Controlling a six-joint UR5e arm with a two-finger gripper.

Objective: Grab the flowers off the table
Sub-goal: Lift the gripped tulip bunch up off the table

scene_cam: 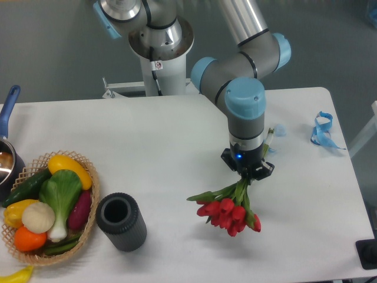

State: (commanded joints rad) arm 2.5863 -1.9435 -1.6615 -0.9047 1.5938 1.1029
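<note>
The flowers (231,212) are a small bunch of red tulips with green stems and leaves, at the right-centre of the white table (177,135). The buds point toward the front edge and the stems run up into my gripper (246,175). My gripper points straight down over the middle of the stems and is shut on them. I cannot tell whether the buds still touch the tabletop. The fingertips are mostly hidden behind the wrist and the leaves.
A dark grey cylinder (121,222) lies left of the flowers. A wicker basket of vegetables (47,206) stands at the front left, a pot with a blue handle (9,141) behind it. A blue ribbon (323,131) lies at the right edge.
</note>
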